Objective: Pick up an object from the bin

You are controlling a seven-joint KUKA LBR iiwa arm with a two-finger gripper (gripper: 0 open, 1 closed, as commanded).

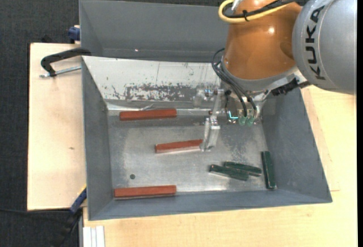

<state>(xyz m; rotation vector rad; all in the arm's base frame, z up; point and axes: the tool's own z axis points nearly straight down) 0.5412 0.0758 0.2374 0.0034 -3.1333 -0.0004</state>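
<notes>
middle red bar (178, 146) lying left-right, jaws by end

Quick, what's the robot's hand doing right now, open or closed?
Hand: cannot be told; it is at the right end of the middle red bar.

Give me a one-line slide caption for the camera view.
Gripper at the right end of the middle red-brown bar in the grey bin, dark green sticks nearby.

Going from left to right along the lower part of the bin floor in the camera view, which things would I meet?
Red-brown bar → pair of dark green sticks → single dark green bar, pointing towards the near rim.
</notes>
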